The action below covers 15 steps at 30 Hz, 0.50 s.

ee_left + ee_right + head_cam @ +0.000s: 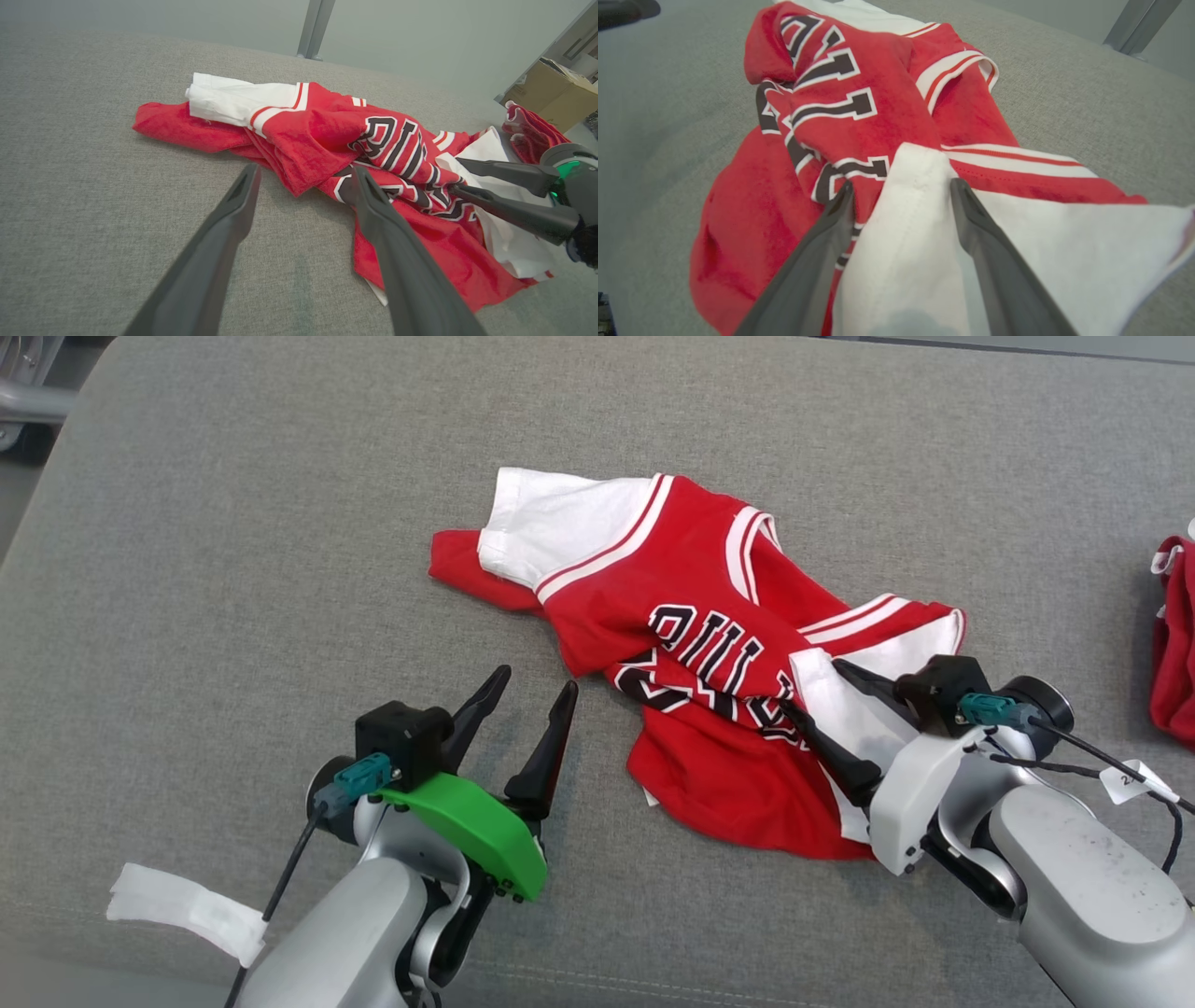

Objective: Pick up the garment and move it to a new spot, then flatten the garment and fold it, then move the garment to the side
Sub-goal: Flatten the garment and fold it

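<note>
The garment (691, 579), a red jersey with white sleeves and black white-outlined lettering, lies crumpled on the grey padded surface (233, 569). My left gripper (539, 681) is open and empty, just left of the jersey's lower fold; its right finger overlaps the red cloth (317, 135) in the left wrist view. My right gripper (809, 684) is open, its fingers straddling a raised fold of the white sleeve (906, 219) at the garment's right side. The lettering (831, 98) bunches just beyond those tips. The right gripper (454, 174) also appears in the left wrist view.
A second red-and-white cloth (1176, 644) lies at the surface's right edge. A cardboard box (551, 88) stands beyond it, off the surface. A white strip (177, 905) hangs by my left forearm. Bare grey surface stretches left and beyond the garment.
</note>
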Motion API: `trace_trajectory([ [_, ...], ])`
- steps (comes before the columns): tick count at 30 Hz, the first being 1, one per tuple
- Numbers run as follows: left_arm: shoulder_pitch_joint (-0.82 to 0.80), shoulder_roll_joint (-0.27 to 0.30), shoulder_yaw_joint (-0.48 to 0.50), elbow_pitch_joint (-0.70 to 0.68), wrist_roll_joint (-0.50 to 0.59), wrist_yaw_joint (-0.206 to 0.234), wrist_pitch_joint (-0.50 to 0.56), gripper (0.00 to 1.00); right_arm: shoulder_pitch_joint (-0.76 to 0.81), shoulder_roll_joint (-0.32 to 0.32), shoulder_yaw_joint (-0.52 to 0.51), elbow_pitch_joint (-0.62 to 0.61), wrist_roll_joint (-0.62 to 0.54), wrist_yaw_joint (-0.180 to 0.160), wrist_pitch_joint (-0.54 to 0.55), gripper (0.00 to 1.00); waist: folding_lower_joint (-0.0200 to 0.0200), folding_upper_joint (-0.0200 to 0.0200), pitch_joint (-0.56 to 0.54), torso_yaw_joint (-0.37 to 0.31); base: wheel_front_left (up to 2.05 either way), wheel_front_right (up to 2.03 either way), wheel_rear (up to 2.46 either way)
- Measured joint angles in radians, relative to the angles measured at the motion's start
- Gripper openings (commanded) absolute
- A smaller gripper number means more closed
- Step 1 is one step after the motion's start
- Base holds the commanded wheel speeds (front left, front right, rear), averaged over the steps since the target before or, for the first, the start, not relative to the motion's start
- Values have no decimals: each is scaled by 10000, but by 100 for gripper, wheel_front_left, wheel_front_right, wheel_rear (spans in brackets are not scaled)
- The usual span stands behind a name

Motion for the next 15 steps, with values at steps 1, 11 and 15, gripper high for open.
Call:
trace_trajectory([
  [1, 1, 12, 19, -54, 0, 0, 0, 100, -1, 6, 0, 8, 0, 0, 36, 100, 0, 0, 29, -3, 0, 0, 0],
  [11, 1, 140, 77, -111, 2, 12, 0, 100, -17, 73, -69, 121, 157, 0, 21, 54, 0, -1, 170, -58, 0, 0, 0],
  [15, 5, 226, 207, -107, 2, 82, 0, 100, -22, 134, -132, 96, 251, 0, -75, 26, 0, 0, 148, -188, 0, 0, 0],
])
